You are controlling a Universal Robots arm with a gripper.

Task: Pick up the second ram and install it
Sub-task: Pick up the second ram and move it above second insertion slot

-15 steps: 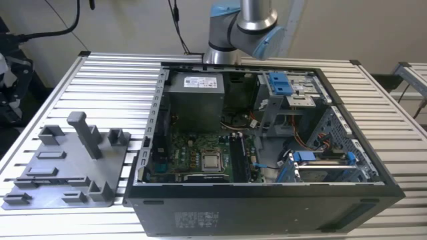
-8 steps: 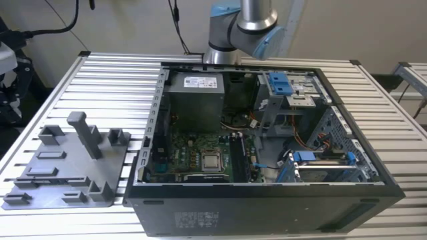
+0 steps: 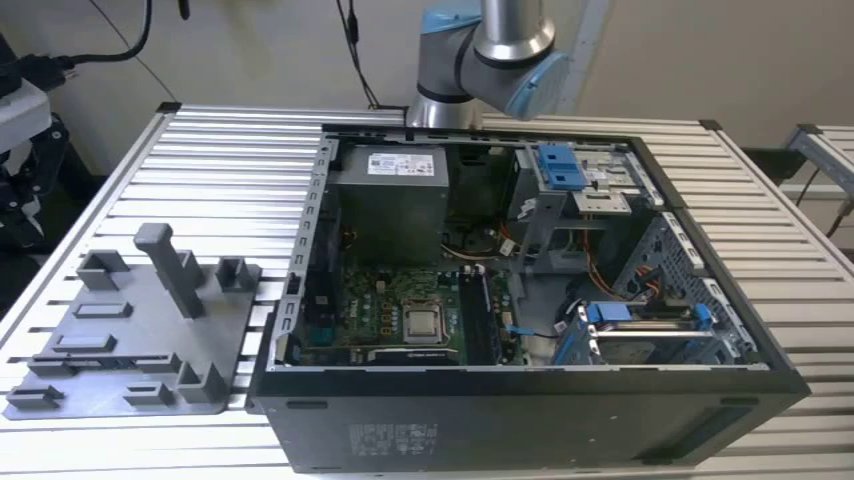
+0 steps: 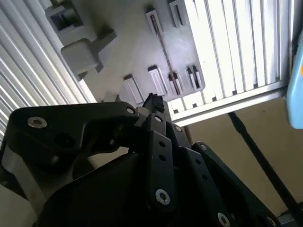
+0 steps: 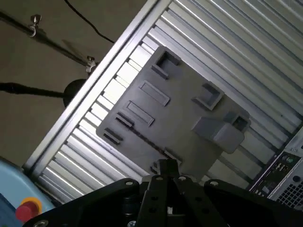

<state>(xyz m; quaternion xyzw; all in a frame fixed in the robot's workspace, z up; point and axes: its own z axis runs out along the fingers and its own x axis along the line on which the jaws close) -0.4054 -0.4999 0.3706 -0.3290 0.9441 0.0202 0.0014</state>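
Slatted metal counter (image 3: 214,150), pale wall (image 3: 267,50). Exterior view: open computer case (image 3: 534,420) beside grey fixture plate (image 3: 140,345). Both wrist views: pincer (image 5: 166,164) (image 4: 154,100) pressed together over plate.

No text can be read. A white label (image 3: 404,162) sits on the power supply (image 3: 387,205) inside the computer case (image 3: 534,425). A printed panel (image 3: 394,437) marks the case's outer wall. The print on both is too small to read.

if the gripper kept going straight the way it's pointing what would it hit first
The gripper would likely meet the grey plastic fixture plate with upright posts first, going by both wrist views; the gap between them is unclear.
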